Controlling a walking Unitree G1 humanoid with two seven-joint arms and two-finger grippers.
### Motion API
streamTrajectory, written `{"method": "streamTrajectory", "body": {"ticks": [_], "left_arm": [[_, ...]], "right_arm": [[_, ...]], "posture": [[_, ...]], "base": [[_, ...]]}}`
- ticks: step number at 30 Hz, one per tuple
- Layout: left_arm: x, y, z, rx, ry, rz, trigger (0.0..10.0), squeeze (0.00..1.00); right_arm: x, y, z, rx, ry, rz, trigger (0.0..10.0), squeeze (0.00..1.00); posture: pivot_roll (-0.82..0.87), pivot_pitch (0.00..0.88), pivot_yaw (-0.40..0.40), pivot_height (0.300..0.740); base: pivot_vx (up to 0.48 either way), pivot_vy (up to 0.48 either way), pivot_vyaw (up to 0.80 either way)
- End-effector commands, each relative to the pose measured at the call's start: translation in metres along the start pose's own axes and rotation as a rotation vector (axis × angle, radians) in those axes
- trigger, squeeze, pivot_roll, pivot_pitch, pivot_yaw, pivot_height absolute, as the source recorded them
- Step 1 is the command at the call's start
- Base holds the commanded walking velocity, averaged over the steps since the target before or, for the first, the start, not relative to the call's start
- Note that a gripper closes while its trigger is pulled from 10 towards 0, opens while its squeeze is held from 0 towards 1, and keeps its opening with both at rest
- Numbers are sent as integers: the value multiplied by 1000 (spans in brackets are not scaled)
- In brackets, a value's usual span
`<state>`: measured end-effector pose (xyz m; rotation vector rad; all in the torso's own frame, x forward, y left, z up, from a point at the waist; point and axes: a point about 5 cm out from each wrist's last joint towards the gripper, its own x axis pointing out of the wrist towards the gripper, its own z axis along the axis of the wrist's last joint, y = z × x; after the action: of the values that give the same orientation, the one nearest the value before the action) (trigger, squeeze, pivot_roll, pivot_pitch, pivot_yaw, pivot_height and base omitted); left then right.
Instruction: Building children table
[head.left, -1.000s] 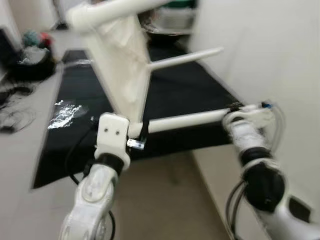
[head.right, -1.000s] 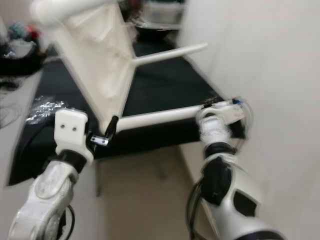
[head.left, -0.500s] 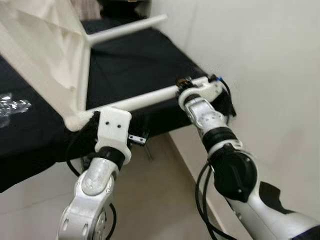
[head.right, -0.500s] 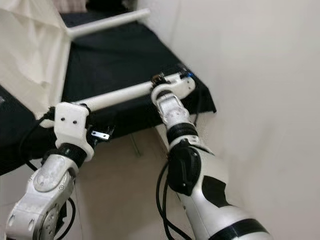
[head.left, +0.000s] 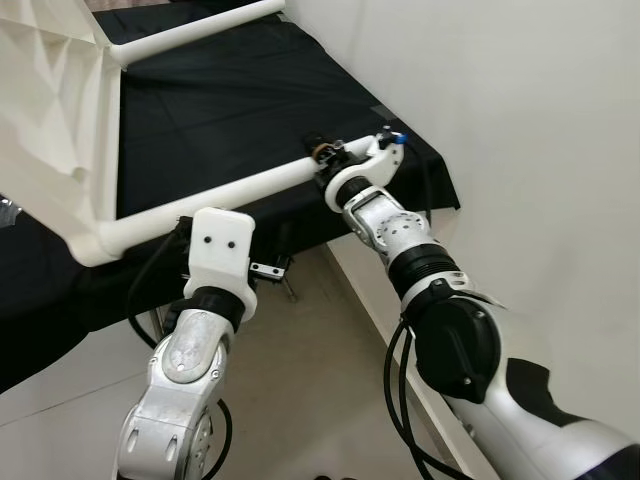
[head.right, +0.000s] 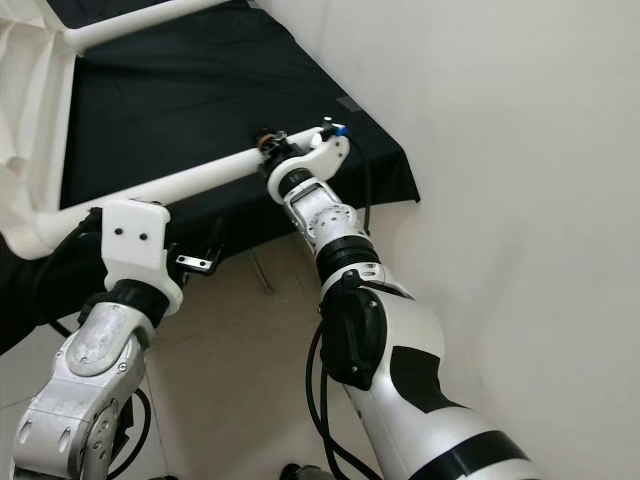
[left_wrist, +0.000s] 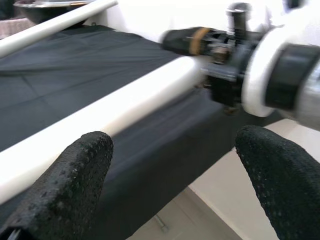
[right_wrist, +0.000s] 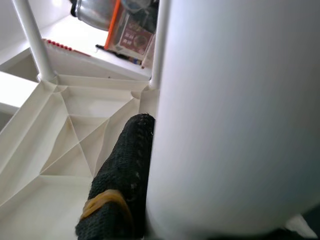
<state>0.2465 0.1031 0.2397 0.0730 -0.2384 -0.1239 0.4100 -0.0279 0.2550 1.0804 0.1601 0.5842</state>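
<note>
Left eye view puts the white plastic children's table (head.left: 50, 110) at your far left, tipped on its side over the black-covered surface (head.left: 230, 110), its ribbed underside facing you. One white leg (head.left: 215, 195) runs from the table's lower corner out toward the surface's right front corner, and a second leg (head.left: 190, 25) sticks out higher up, further back.

Your left end effector (left_wrist: 170, 165) sits just under the lower leg, close to the table's corner and past the surface's front edge. In the left wrist view its two black fingers (left_wrist: 65, 180) are spread wide apart with nothing between them; the leg passes beyond them, so it is released.

Further right, your right end effector (head.left: 335, 160) is at the free end of the lower leg, above the surface's right front corner. The right wrist view shows one black finger (right_wrist: 122, 175) pressed flat against the leg's white tube (right_wrist: 235, 115), with the table's ribbed underside behind it, so it is grasping the leg.

A pale wall (head.left: 520, 120) stands just beside the surface's right edge, and beige floor tiles (head.left: 310, 400) lie below both arms.
</note>
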Motion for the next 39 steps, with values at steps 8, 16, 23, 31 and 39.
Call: {"method": "streamTrajectory", "body": {"ticks": [8, 16, 23, 31, 39], "left_arm": [[-2, -4, -1, -2, 13, -1, 10000, 0], [-3, -4, 1, -7, 9, 8, 10000, 0], [-5, -5, 0, -10, 18, 11, 10000, 0], [-8, -7, -2, -15, 31, 5, 10000, 0], [-9, -8, -2, -16, 34, 7, 10000, 0]], "right_arm": [[3, -2, -42, -104, 192, -77, 10000, 0], [2, -9, -44, -110, 193, -141, 10000, 0], [4, 1, -48, -88, 208, -51, 10000, 0], [5, 0, -54, -88, 204, -82, 10000, 78], [5, 0, -57, -128, 209, -110, 10000, 169]], "posture": [[160, 226, -196, 740], [159, 240, -208, 740], [154, 256, -206, 740], [161, 269, -207, 740], [161, 269, -210, 740]], "base": [[0, 0, 0], [0, 0, 0], [0, 0, 0], [0, 0, 0], [0, 0, 0]]}}
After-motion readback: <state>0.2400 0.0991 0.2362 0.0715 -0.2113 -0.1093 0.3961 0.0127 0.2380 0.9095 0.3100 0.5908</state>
